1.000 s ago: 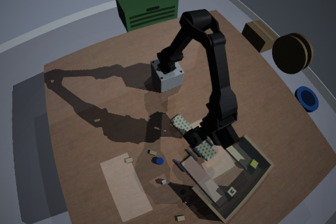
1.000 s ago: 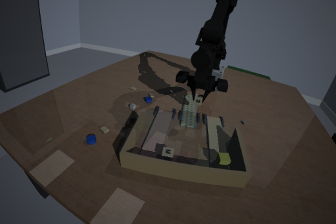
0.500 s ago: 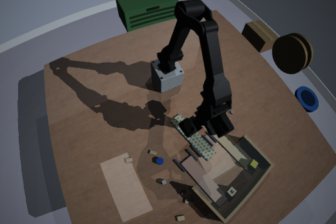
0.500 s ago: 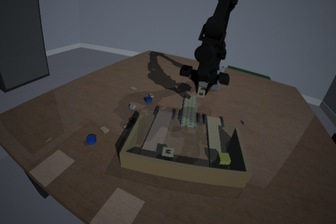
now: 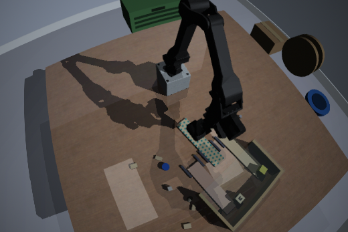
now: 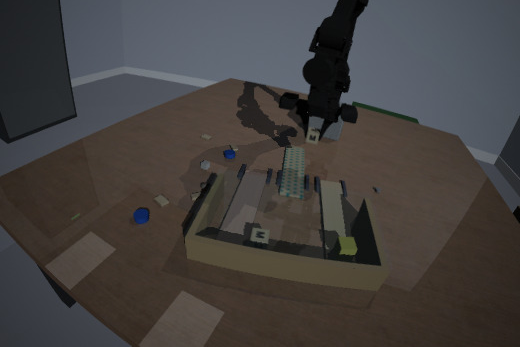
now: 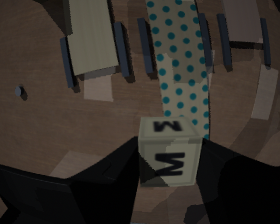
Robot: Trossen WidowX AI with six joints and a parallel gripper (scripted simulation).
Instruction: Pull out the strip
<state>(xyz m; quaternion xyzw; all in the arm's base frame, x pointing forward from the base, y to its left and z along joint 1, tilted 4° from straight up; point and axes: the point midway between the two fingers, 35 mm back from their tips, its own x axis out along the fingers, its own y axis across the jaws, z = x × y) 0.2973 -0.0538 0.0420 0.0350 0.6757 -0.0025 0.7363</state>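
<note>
My gripper (image 6: pixel 313 132) (image 7: pixel 165 142) is shut on a cream cube with black letters (image 6: pixel 313 137) (image 7: pixel 168 172), which reads as M or W. It holds the cube in the air beyond the robot-side end of the teal-dotted strip. The dotted strip (image 5: pixel 214 155) (image 6: pixel 294 173) (image 7: pixel 178 35) lies between two dark guides, with a long part outside them towards the robot base. A plain cream strip (image 5: pixel 238 152) (image 6: pixel 332 207) (image 7: pixel 91 40) and a pinkish strip (image 5: pixel 203 174) (image 6: pixel 250 194) (image 7: pixel 242 17) lie in their own guides on either side.
A wooden-walled tray (image 5: pixel 282 172) (image 6: pixel 285 266) surrounds the strips' far ends. Inside it are another cube marked M (image 5: pixel 239 198) (image 6: pixel 260 235) and a yellow-green cube (image 5: pixel 263 170) (image 6: pixel 347 245). A blue disc (image 5: pixel 165 166) (image 6: pixel 229 154) and small blocks lie beside the tray.
</note>
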